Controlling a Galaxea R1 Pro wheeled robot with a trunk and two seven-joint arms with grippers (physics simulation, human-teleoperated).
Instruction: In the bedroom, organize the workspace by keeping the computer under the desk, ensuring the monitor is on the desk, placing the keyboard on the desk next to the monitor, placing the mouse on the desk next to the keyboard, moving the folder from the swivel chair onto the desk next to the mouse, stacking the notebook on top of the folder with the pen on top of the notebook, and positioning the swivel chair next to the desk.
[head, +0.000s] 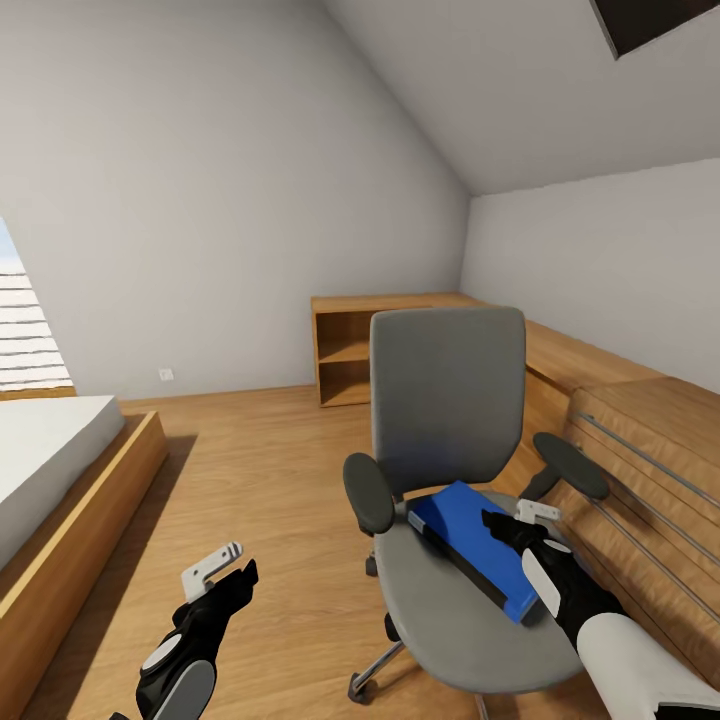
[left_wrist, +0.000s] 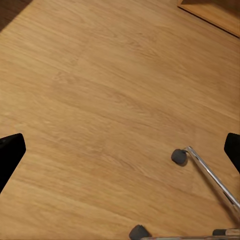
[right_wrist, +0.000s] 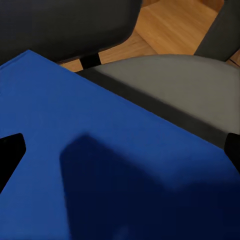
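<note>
The right tool (head: 522, 520) hovered, jaws apart, over the blue folder (head: 470, 545) on the swivel chair (head: 447, 400); the left tool (head: 228, 567) hung apart above the floor (left_wrist: 100, 100).

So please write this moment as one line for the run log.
phase: reaching for folder | folder: flat on swivel chair seat | right gripper: open, above folder | left gripper: open, over floor

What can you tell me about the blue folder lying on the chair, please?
The folder is a flat, bright blue rectangle with a darker, thick edge, plain and unmarked, looking like smooth plastic or card. It lies closed and flat on the grey seat of the swivel chair, turned diagonally, one corner near the backrest, another reaching the seat's front right. The right gripper hovers open just above it, casting a shadow on its cover; whether it touches cannot be told.
</note>
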